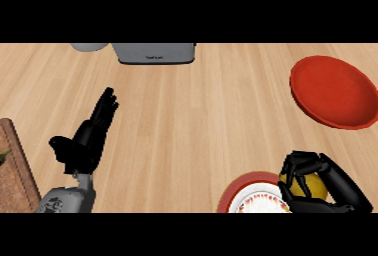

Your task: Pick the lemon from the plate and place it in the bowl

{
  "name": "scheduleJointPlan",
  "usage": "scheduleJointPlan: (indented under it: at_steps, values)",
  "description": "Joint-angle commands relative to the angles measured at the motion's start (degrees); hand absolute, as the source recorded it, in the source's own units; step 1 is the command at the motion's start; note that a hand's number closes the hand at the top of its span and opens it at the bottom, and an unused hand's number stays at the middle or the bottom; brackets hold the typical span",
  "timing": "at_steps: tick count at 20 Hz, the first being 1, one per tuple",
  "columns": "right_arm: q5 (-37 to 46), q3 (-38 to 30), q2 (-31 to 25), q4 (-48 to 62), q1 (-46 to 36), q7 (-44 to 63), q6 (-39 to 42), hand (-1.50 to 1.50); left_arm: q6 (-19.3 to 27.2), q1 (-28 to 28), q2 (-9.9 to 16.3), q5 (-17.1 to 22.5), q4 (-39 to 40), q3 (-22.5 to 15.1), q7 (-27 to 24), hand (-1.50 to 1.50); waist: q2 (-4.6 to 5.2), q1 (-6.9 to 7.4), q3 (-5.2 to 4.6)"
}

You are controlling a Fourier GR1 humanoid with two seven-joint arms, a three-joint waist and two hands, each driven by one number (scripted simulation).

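Light wood counter (192,125) filled pretty much the whole view, grain running away from the robot. Closest in, at the bottom right, sat the plate (244,192), red rim with a white middle and some reddish pattern on it, partly cut off by the lower edge. Right hand (321,182) was at the plate's right side with its fingers and thumb curled round the lemon (308,184), though a good deal of yellow showed between them; couldn't tell whether the lemon was touching the plate or just above it. Over on the left, the left hand (88,137) was just resting, fingers straight and pointing up, holding nothing, grey forearm coming in below it. A brown board (16,170) poked in at the left edge beside it. Further back on the right was the red bowl (332,92), well apart from the plate. At the far edge stood a grey appliance (155,52) with a pale round thing (90,46) just to its left.
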Motion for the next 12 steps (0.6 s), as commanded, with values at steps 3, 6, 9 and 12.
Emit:
scheduleJointPlan:
  at_steps: [3,6,9,12]
  values:
    - [-2.5,-5.6,-1.6,-17.7,2.9,1.9,-2.2,1.50,0.0,2.1,0.4,-0.8,-0.3,0.1,-1.5,0.00,-0.14,-0.29,-0.04]
    - [-3.3,-8.8,-3.2,-26.5,5.8,7.7,-1.8,1.50,-0.1,1.2,-0.5,-0.9,1.4,-0.4,-2.6,0.00,-0.02,-0.35,-0.04]
    - [-6.0,-13.9,-4.5,-29.0,1.6,15.1,-0.9,1.50,0.4,-2.6,-1.3,-0.6,6.0,1.1,-3.9,0.00,0.16,-0.06,-0.03]
    - [-7.0,-16.3,-6.2,-31.8,-3.2,26.1,-0.7,1.50,1.1,0.5,-2.2,-2.2,0.1,-2.0,-0.4,0.00,0.11,0.51,-0.02]
